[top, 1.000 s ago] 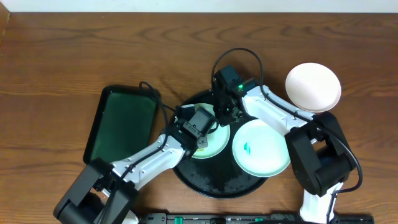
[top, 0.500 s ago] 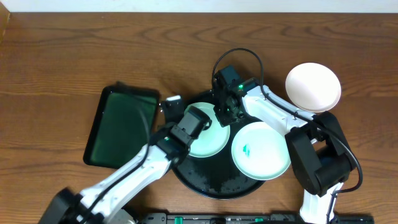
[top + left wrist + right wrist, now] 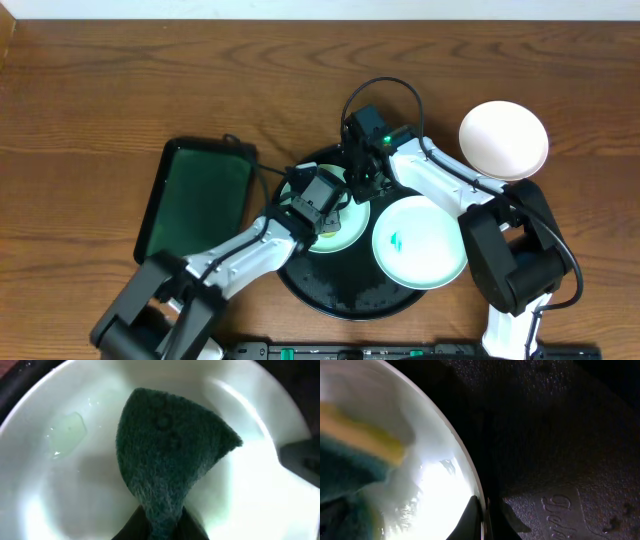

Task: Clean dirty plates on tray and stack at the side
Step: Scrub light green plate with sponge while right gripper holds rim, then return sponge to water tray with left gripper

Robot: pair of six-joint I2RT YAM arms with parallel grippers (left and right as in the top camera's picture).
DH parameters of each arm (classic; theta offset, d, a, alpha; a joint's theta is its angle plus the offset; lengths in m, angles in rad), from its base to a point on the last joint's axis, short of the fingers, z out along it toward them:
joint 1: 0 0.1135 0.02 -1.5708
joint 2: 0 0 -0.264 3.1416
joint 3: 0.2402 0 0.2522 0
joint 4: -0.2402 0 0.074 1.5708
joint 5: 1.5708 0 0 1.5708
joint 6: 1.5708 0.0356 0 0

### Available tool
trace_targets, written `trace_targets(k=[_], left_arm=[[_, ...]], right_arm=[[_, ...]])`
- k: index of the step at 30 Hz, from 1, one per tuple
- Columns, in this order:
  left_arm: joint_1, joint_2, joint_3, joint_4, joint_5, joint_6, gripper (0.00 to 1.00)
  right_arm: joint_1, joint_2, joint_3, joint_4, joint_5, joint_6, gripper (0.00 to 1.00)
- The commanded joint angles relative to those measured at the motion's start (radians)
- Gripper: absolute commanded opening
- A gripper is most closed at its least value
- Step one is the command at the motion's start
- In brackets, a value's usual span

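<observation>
While my left pincer pinches the sponge on the centre-frame plate, my right pincer clamps its rim. The tray lies beneath.

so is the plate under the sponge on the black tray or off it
on it: overhead, the plate sits inside the rim of the black tray, next to the second plate

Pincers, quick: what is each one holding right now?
Left pincer: closed on the green scrub sponge, pressed onto the plate.
Right pincer: closed on that plate's rim.
</observation>
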Motion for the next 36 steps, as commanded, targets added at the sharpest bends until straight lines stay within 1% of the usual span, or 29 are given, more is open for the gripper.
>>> trace_targets(k=[1,5,8,9,12,15,20,24,27,29,33,36], left_arm=[[0.017,0.060,-0.002,-0.049,-0.121,0.045,0.07],[0.062,0.046,-0.002,-0.164,-0.364,0.047,0.07],[0.121,0.008,-0.002,-0.232,-0.475,0.047,0.08],[0.142,-0.010,-0.002,-0.250,-0.491,0.047,0.07],[0.198,-0.081,-0.002,-0.268,-0.478,0.046,0.07],[0.230,-0.204,-0.002,-0.265,-0.436,0.047,0.07],[0.232,-0.413,-0.002,-0.257,-0.369,0.047,0.07],[0.232,-0.547,-0.002,-0.267,-0.356,0.047,0.07],[0.246,-0.605,-0.002,-0.283,-0.356,0.047,0.07],[0.267,-0.625,-0.002,-0.322,-0.358,0.047,0.07],[0.361,-0.626,-0.002,-0.431,-0.360,0.047,0.07],[0.426,-0.626,-0.002,-0.466,-0.359,0.047,0.08]], right_arm=[[-0.008,-0.008,-0.005,0.003,0.051,0.009,0.01],[-0.006,-0.008,-0.005,0.021,0.051,0.015,0.01],[-0.001,-0.008,-0.005,0.027,0.055,0.015,0.01],[0.000,-0.008,-0.005,0.027,0.061,0.014,0.01],[0.000,-0.008,-0.005,0.032,0.069,0.014,0.01],[0.000,-0.018,-0.003,0.035,0.079,0.013,0.01],[0.000,-0.069,-0.003,0.039,0.112,-0.018,0.01],[0.001,-0.144,-0.003,0.036,0.137,-0.058,0.01],[0.020,-0.223,-0.003,0.035,0.249,-0.100,0.01],[0.045,-0.278,-0.003,0.035,0.345,-0.153,0.01],[0.129,-0.391,-0.003,0.041,0.658,-0.272,0.01],[0.196,-0.439,-0.003,0.068,0.844,-0.377,0.01]])
